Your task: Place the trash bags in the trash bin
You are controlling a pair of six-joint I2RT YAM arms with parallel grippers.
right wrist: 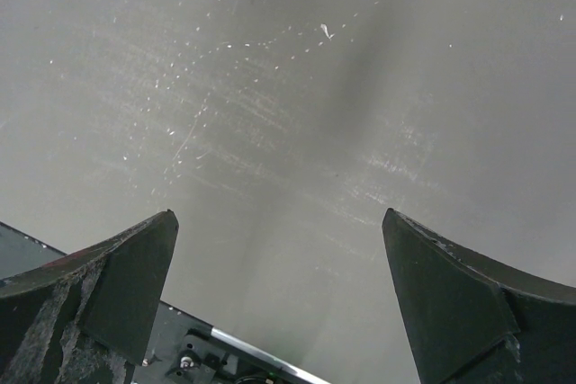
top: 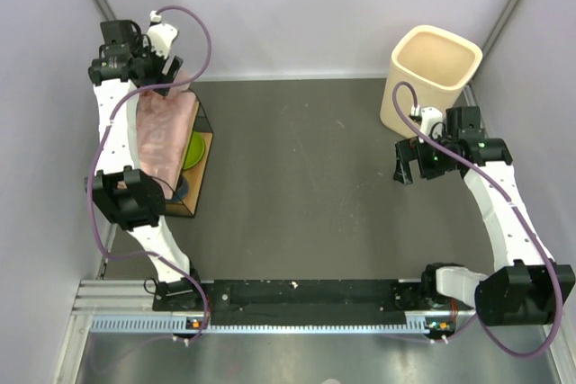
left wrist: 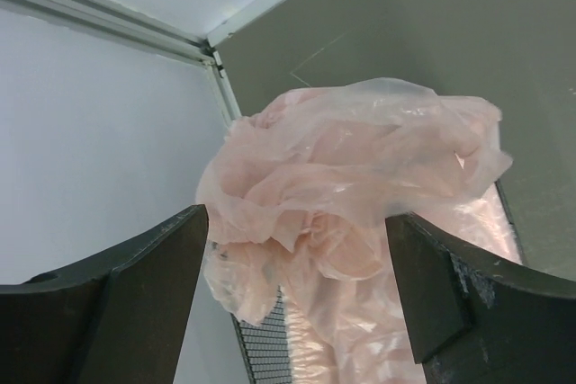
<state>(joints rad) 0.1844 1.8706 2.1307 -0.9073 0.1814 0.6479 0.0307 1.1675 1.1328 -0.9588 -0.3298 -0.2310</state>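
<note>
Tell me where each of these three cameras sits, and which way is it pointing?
Top view: sits above and behind the robot, looking down on the table, the left arm, the right arm, the bin and a pink bag draped over a box.
Left wrist: rides the left arm, looking past the left pincer at the crumpled pink bag.
Right wrist: rides the right arm, looking past the right pincer at bare table and a black rail.
Shared: the top and left wrist views both show the pink bag.

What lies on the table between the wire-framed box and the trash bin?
Nothing: the top view shows only bare dark table between the wire-framed box and the trash bin.
</note>
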